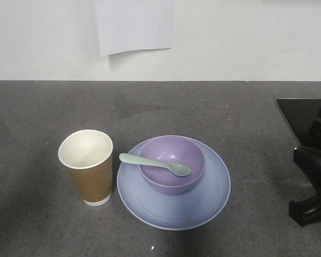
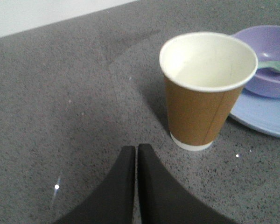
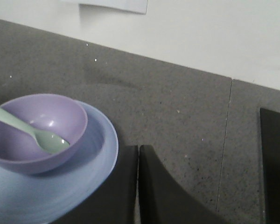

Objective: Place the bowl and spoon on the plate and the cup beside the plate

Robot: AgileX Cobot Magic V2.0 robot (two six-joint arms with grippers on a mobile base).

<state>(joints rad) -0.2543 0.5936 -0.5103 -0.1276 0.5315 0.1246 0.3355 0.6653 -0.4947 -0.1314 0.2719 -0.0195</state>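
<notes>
A: What's in view apart from the setup?
B: Bench (image 1: 214, 112), dark grey, speckled. A seam line crosses it in the right wrist view.
A: Behind it?
B: White wall (image 1: 257, 37), with a sheet of paper (image 1: 135, 24) stuck on, lower edge curling slightly.
A: Anything else?
B: Flat black panel (image 1: 302, 120) lying on the bench at the right edge.

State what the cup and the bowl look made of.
Cup: paper, it seems; matte brown wall with a vertical seam, white inside and base band.
Bowl: probably plastic; smooth lavender surface with small soft highlights. Ceramic or melamine cannot be ruled out.
</notes>
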